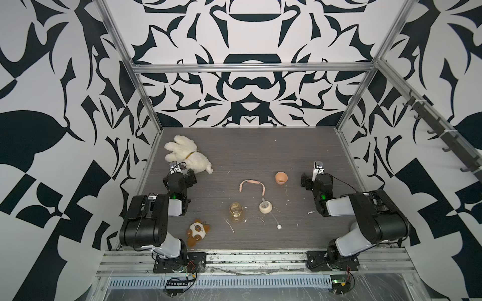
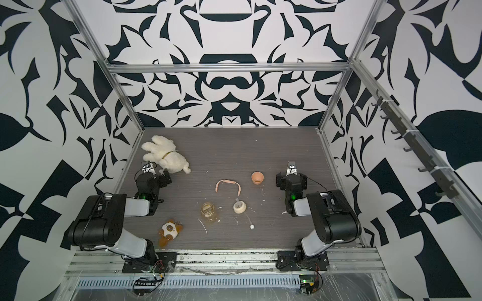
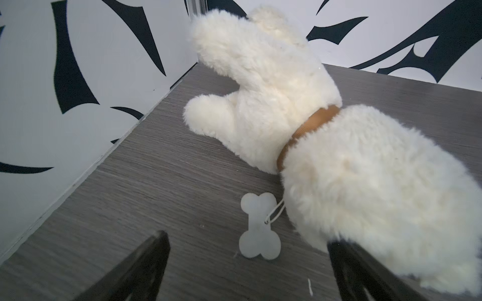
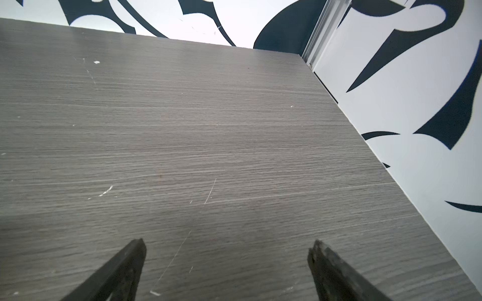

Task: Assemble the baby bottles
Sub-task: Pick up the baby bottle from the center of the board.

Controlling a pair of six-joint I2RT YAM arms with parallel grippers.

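The baby bottle parts lie apart at mid-table in both top views. The clear amber bottle body (image 1: 236,211) (image 2: 208,211) stands upright, mouth up. Right of it sits the cream collar (image 1: 265,208) (image 2: 239,208), its thin straw trailing toward the front. Behind them lie the peach two-handle ring (image 1: 252,185) (image 2: 227,183) and the peach dome cap (image 1: 281,178) (image 2: 257,177). My left gripper (image 3: 246,239) is open at the left side, far from the parts. My right gripper (image 4: 227,245) is open over bare table at the right.
A white plush dog (image 1: 189,155) (image 3: 339,156) lies at the back left, right against my left gripper, its bone-shaped tag (image 3: 258,226) on the table ahead of the fingers. A brown-and-white plush toy (image 1: 197,230) lies front left. Patterned walls close three sides.
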